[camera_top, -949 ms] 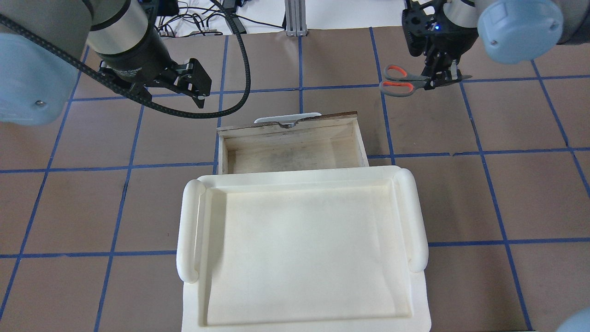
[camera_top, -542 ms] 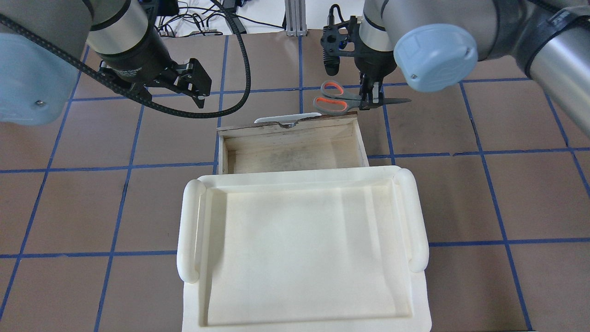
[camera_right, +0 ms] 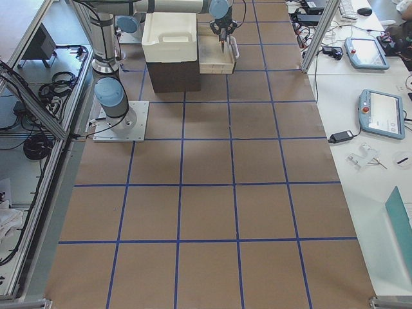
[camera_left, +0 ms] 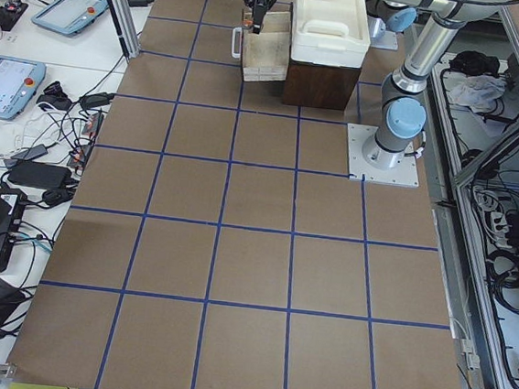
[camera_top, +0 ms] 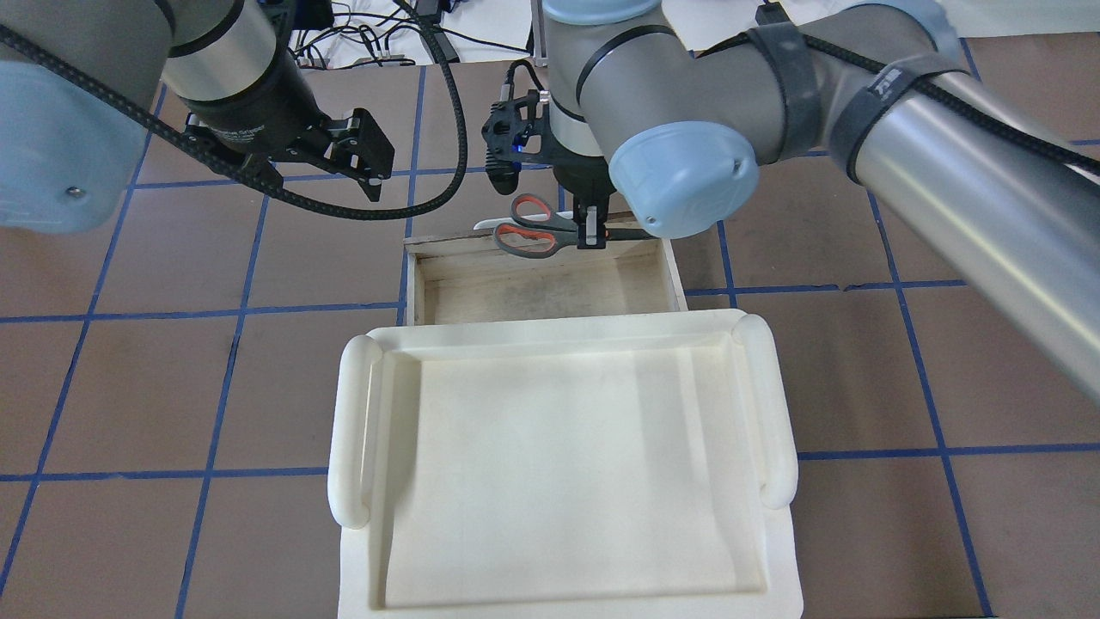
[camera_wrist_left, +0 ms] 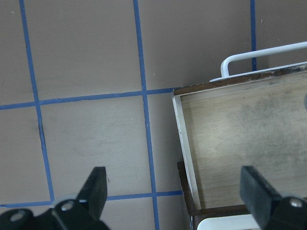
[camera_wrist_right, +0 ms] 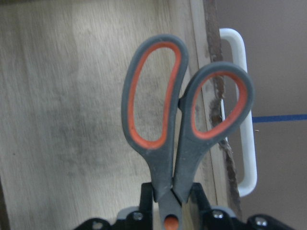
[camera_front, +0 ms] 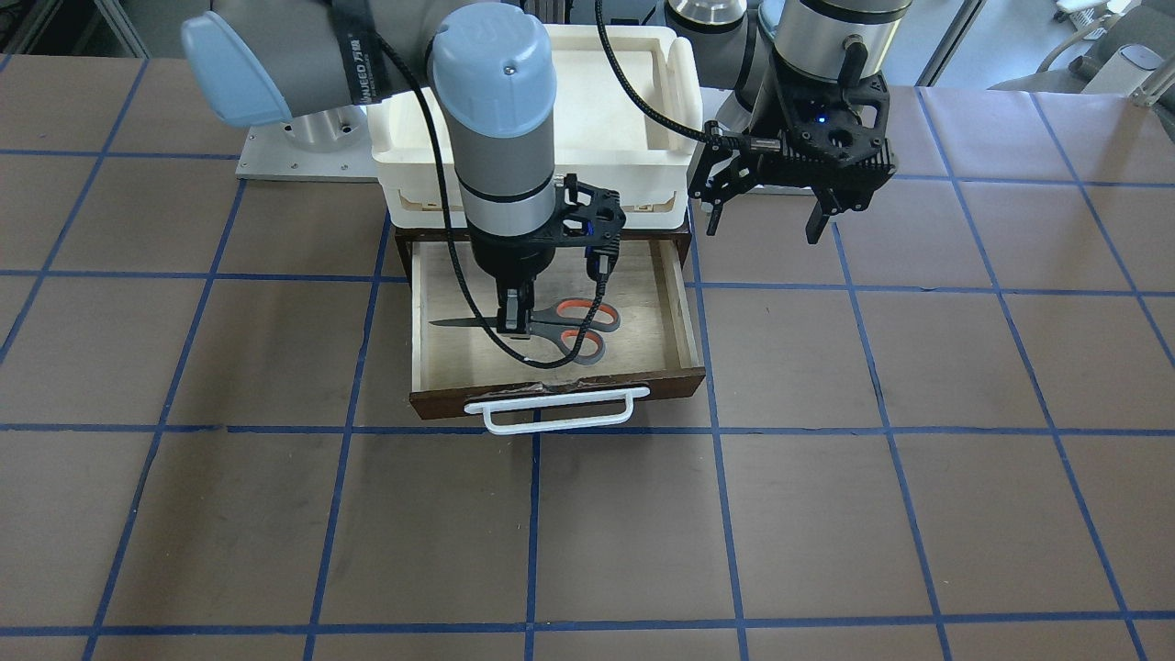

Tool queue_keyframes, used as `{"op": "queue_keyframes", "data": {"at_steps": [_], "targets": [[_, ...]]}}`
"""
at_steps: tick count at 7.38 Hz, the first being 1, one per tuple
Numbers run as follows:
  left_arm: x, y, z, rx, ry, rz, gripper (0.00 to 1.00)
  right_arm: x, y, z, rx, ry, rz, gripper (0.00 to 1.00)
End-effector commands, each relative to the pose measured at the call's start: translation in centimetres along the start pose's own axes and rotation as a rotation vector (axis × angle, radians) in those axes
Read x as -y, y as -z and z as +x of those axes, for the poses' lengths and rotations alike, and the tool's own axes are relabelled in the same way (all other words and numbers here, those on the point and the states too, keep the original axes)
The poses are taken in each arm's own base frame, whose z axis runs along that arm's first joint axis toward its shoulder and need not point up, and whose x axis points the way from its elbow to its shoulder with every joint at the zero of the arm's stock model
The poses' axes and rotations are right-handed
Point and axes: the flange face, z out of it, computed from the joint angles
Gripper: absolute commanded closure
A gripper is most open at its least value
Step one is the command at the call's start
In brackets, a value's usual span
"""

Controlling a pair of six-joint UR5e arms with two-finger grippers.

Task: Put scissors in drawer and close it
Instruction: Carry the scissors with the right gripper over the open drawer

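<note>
Currently right gripper point(camera_front: 514, 321) clamped on scissors point(camera_front: 566, 330) near the pivot, blades level, loops pointing toward the robot's left. Scissors hang over the open drawer point(camera_front: 684, 317), close to its front panel and white handle point(camera_front: 560, 415). Left gripper point(camera_front: 764, 229) spread wide, holding nothing, above table point(camera_front: 826, 459) beside drawer.

- A brown table point(camera_right: 257, 212) marked into squares with blue tape fills most of the view.
- At the far end, a dark brown cabinet point(camera_right: 170, 76) carries a white tray point(camera_right: 168, 29) on top.
- A pale wooden drawer point(camera_right: 215, 59) stands pulled out of the cabinet.
- The right gripper point(camera_right: 223, 38) hangs over the drawer, too small to show its grip.
- Two tablet-like pendants point(camera_right: 382, 112) lie on a white bench point(camera_right: 367, 187) alongside the table.
</note>
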Motion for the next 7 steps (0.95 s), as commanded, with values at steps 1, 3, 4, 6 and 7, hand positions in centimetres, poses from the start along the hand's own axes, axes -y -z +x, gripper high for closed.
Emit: {"op": "queue_keyframes", "data": {"at_steps": [1, 3, 4, 6, 7], "targets": [[0.0, 0.0, 0.0, 0.000, 0.000, 0.001, 0.00, 3.2, -2.0, -1.9, 0.021, 0.040, -0.013, 1.00], [0.0, 0.0, 0.0, 0.000, 0.000, 0.001, 0.00, 4.1, -3.5, -2.1, 0.042, 0.060, -0.024, 1.00], [0.0, 0.0, 0.0, 0.000, 0.000, 0.001, 0.00, 4.2, -4.1, -2.0, 0.050, 0.073, -0.028, 1.00], [0.0, 0.0, 0.0, 0.000, 0.000, 0.001, 0.00, 4.2, -4.6, -1.7, 0.052, 0.142, -0.024, 1.00], [0.0, 0.0, 0.0, 0.000, 0.000, -0.001, 0.00, 3.9, -4.5, -1.2, 0.040, 0.159, -0.017, 1.00]]}}
